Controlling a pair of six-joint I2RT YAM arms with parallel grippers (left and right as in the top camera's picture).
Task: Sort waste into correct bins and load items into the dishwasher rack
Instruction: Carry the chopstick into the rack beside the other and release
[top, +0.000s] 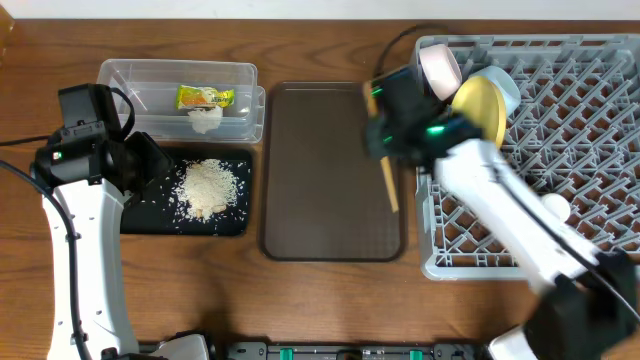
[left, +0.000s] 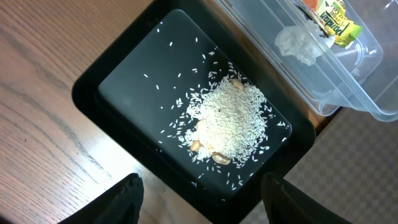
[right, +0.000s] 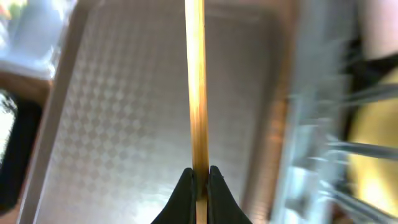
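My right gripper (top: 383, 150) is shut on the wooden chopsticks (top: 389, 187) and holds them over the right edge of the dark-brown serving tray, beside the grey dishwasher rack (top: 600, 150). In the right wrist view the chopsticks (right: 196, 81) run straight up from the shut jaws (right: 199, 177). The yellow plate (top: 480, 105) stands in the rack, with a white bowl (top: 439, 66) behind it. My left gripper (left: 205, 205) is open and empty over the far left corner of the black tray (left: 87, 93), which holds rice scraps (left: 230, 121). The clear tub (top: 130, 75) holds the snack wrapper (top: 205, 97) and the tissue (top: 206, 120).
The dark-brown serving tray (top: 320, 200) lies between the black tray (top: 235, 222) and the rack. The right arm stretches across the rack's front left part. The right wrist view is blurred, with the rack (right: 311, 124) at its right.
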